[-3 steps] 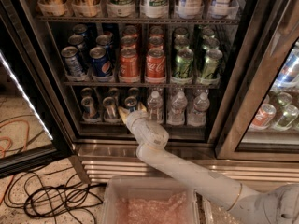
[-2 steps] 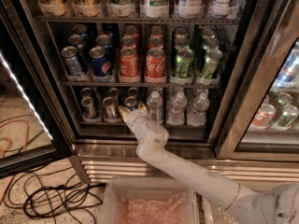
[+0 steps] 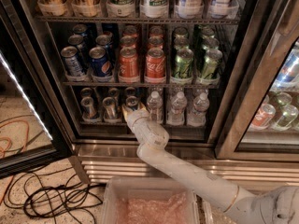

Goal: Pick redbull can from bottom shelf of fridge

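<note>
Standing upright on bottom shelf (image 3: 187, 124), redbull can (image 3: 132, 100) at end effector (image 3: 131, 107); grip indiscernible.

I see through one camera, set high above my arm (image 3: 187, 177) and tilted down, facing the fridge (image 3: 225, 101) from close by. Its lower half fills the view, my hand (image 3: 131, 109) at the bottom shelf (image 3: 187, 126).

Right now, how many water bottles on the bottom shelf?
3 water bottles in front: left, middle, right, all right of the gripper at the redbull cans; more may hide behind.
</note>
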`<state>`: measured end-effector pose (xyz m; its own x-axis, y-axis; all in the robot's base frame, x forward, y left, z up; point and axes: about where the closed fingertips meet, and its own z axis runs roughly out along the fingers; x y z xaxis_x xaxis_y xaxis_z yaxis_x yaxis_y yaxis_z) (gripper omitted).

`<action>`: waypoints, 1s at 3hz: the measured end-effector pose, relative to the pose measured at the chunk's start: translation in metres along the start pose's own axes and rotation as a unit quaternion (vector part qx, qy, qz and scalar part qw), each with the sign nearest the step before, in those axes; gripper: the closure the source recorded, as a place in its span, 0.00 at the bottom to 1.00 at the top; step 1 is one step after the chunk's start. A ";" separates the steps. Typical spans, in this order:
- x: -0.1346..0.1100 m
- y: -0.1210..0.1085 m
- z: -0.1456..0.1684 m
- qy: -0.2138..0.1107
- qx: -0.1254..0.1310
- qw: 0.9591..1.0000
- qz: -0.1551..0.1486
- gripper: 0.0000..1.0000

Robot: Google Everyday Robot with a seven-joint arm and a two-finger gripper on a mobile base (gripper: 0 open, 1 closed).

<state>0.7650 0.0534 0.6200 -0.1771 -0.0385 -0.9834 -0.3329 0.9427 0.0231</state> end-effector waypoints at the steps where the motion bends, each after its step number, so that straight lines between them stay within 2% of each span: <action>1: 0.000 0.000 0.000 0.000 0.000 1.000 0.000 0.98; 2: 0.000 0.003 -0.002 0.003 -0.010 1.000 -0.004 1.00; 3: -0.010 0.003 -0.018 0.008 -0.043 0.999 -0.011 1.00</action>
<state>0.7486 0.0509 0.6337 -0.1843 -0.0643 -0.9808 -0.4142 0.9100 0.0182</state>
